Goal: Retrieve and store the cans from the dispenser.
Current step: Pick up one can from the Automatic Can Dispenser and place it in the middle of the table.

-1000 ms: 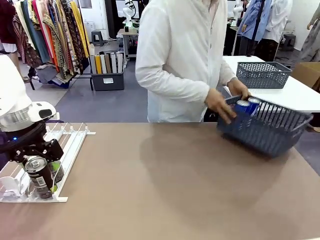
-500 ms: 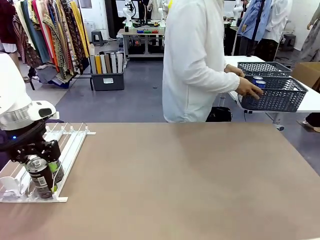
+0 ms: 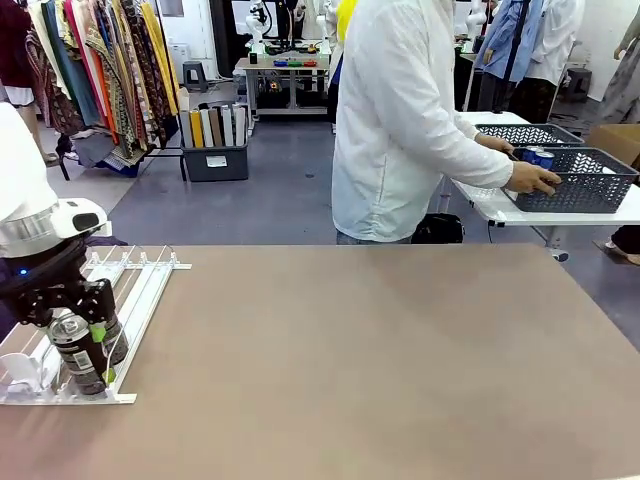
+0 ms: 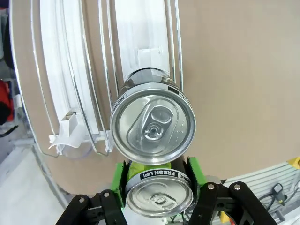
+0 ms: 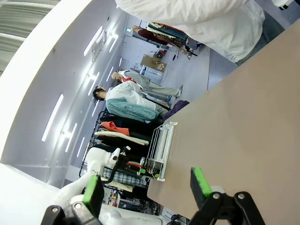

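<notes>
The left gripper [image 3: 80, 338] is clamped on a dark can [image 3: 82, 362] at the near end of the dispenser [image 3: 140, 290], its green pads [image 4: 123, 174] pressed to both sides. A second can [image 4: 153, 126] sits just beside it in a lane. Far right of the dispenser, beyond the brown table [image 3: 380, 360], a person's hand [image 3: 535, 180] holds a grey basket [image 3: 590, 190] with blue cans [image 3: 538, 157] in it. The right gripper [image 5: 145, 185] hangs with its fingers apart and nothing between them.
</notes>
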`<state>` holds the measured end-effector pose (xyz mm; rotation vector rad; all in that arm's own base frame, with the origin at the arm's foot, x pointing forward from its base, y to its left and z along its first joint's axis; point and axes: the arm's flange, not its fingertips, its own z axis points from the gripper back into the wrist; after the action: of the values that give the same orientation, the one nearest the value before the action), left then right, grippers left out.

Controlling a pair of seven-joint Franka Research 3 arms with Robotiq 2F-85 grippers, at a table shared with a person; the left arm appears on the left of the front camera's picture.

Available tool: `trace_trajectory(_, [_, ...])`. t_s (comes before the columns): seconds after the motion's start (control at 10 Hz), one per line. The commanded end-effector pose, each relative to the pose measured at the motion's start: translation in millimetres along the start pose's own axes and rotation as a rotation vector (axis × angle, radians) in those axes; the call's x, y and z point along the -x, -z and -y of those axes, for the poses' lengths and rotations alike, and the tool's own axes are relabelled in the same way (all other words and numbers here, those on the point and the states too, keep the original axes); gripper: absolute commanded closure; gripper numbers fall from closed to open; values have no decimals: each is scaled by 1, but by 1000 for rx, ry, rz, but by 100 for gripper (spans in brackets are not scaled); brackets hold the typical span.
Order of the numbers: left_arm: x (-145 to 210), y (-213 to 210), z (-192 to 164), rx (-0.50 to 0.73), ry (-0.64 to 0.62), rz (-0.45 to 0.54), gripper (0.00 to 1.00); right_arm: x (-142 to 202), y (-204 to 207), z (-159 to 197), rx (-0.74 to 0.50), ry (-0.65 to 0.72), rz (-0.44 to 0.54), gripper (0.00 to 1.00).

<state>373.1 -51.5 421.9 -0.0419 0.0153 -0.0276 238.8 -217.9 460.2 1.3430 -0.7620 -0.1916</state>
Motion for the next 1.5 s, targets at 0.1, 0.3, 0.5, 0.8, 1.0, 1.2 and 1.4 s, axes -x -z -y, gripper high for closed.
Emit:
trace_trajectory(0.1, [12,-41,-1,-64,-44,86,100,-4,2,-3,-22,-17,21,0])
trace_trajectory(0.3, [44,-103,0,-32,-6,76,100,-4,2,-3,-22,-17,21,0])
trace_trajectory(0.5, [77,-154,-8,50,-5,155,100,-4,2,-3,-22,-17,21,0])
trace_trajectory(0.8, [105,-172,-31,257,0,298,100,-4,2,-3,-22,-17,21,0])
trace_trajectory(1.0, [118,-161,-51,393,25,274,100,-4,2,-3,-22,-17,21,0])
trace_trajectory(1.2, [110,-185,-33,240,-25,280,100,-4,2,-3,-22,-17,21,0])
trace_trajectory(1.4, [113,-172,-40,288,-17,275,100,-4,2,-3,-22,-17,21,0])
